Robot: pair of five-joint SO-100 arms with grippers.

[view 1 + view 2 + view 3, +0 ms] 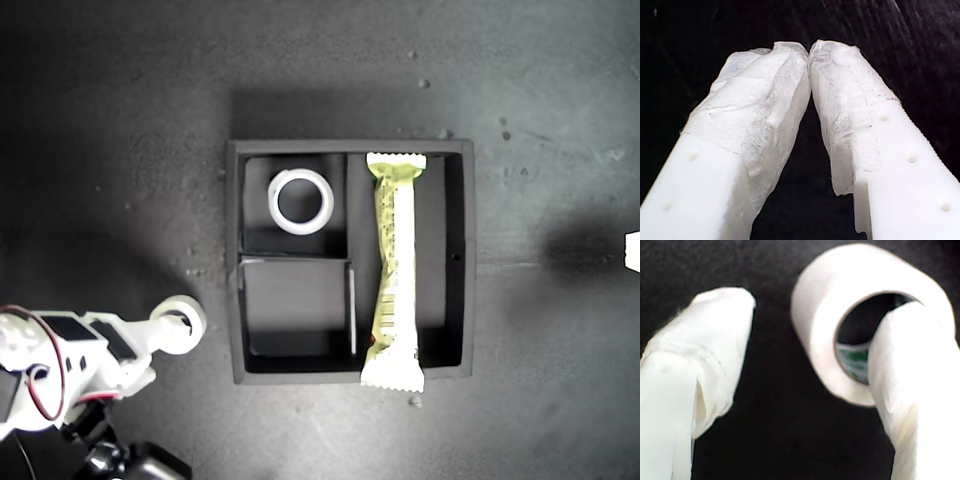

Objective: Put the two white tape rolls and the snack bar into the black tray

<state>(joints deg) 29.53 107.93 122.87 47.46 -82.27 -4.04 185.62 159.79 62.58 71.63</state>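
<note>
My second claw [810,345] is spread wide: one taped finger [912,385] is poked through the hole of the small tape roll [850,325], the other finger [705,355] stands clear on the outside w/ a dark gap between it and the roll wall. So the roll hangs on one finger, not pinched. Greenish print shows inside its core. In the exterior view that roll [183,322] sits at the tip of the white arm [70,355] at the lower left of the exterior view, outside the tray, just off its left wall, over the dark worktop [120,130].

My first claw [810,52] is closed, taped tips meeting w/ nothing between them; only dark surface behind. Can't place it for sure in the exterior view; a small white bit shows at that view's right edge, unclear what.

Count: 2 white rolls, 1 snack bar, 1 tray. The wide tape roll [301,201] lies flat in the far-left small compartment of the black tray [236,260]. The near-left small compartment holds no roll or bar. The snack bar [394,270] lies lengthwise in the long right compartment, 1 crimped end by the far wall, the other crimped end riding over the near wall and sticking out past it. Tray sits about mid-worktop, 3 compartments in all.
</note>
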